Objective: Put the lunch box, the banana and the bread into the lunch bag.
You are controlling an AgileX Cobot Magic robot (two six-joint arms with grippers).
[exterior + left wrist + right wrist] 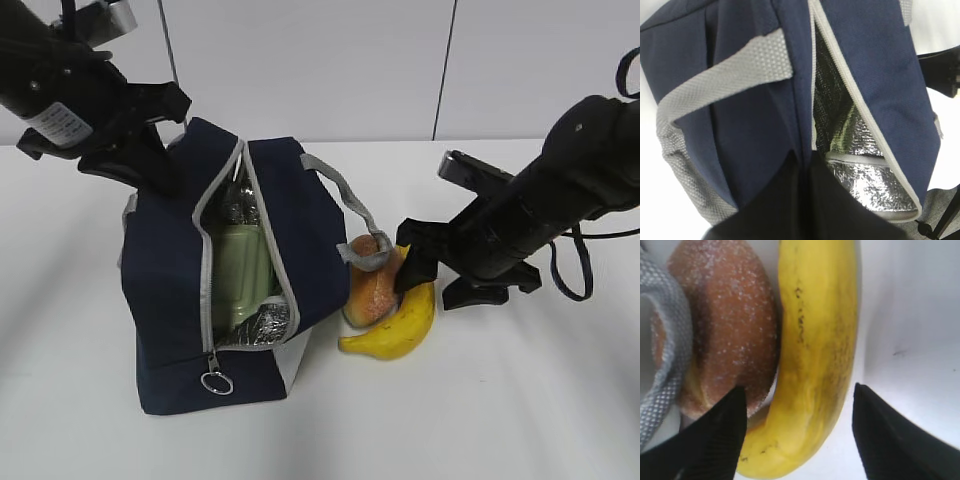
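Observation:
The navy lunch bag stands unzipped at centre-left, and the pale green lunch box sits inside against the silver lining. My left gripper is shut on the bag's top edge beside the zipper; in the left wrist view its dark fingers pinch the navy fabric at the seam. The yellow banana lies on the table right of the bag, with the brown bread touching it. My right gripper is open and straddles the banana. One finger overlaps the bread; the other stands apart from the banana.
A grey strap handle of the bag droops over the bread and shows at the left edge of the right wrist view as a grey strap. The metal zipper ring hangs at the bag's front. A white table lies around everything.

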